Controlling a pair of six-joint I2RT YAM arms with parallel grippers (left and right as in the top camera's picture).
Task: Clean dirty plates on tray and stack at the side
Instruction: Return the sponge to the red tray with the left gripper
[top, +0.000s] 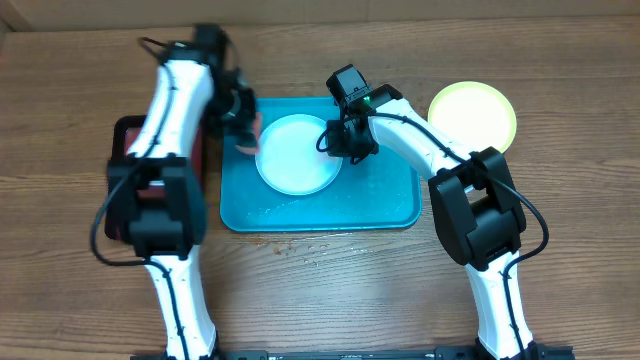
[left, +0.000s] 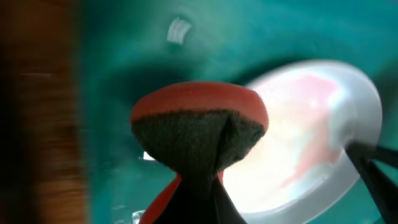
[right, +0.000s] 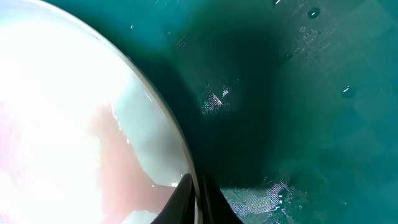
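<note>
Brown wood-grain table (top: 570, 250), grain running left to right, spans the view edge to edge; lighting bright, even, shadows soft

Overhead looks down; close wrists seemingly share plate (left: 311, 124).

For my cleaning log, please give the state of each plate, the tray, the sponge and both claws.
tray: wet with droplets
white plate: on the tray, pink-smeared
yellow-green plate: on the table, no smear visible
left claw: shut on the sponge
right claw: shut on the white plate's rim
sponge: squeezed, beside the white plate
</note>
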